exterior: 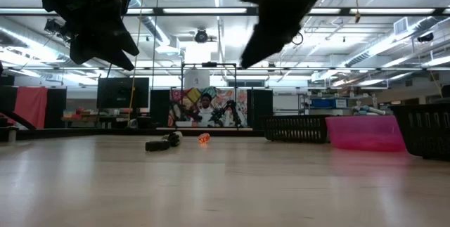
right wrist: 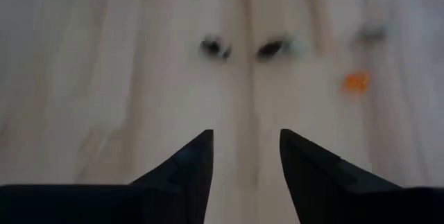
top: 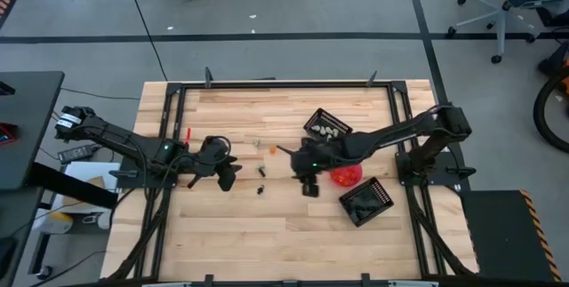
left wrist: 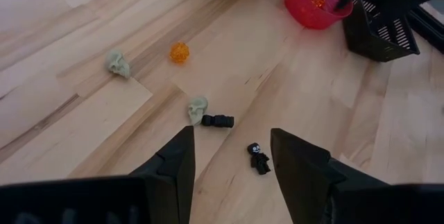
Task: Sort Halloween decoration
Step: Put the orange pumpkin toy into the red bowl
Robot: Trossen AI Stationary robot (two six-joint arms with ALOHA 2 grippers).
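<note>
Both my claws are hanging released and empty — left claw is hovering over black trinkets [right wrist: 216, 47] on the surface [top: 267, 225], and they're tiny, so I'm risking pinching air or flicking one away.

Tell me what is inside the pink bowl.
The left wrist view shows a few orange trinkets against the inner wall of the pink bowl. The right arm and the near rim cover the rest of its inside.
</note>
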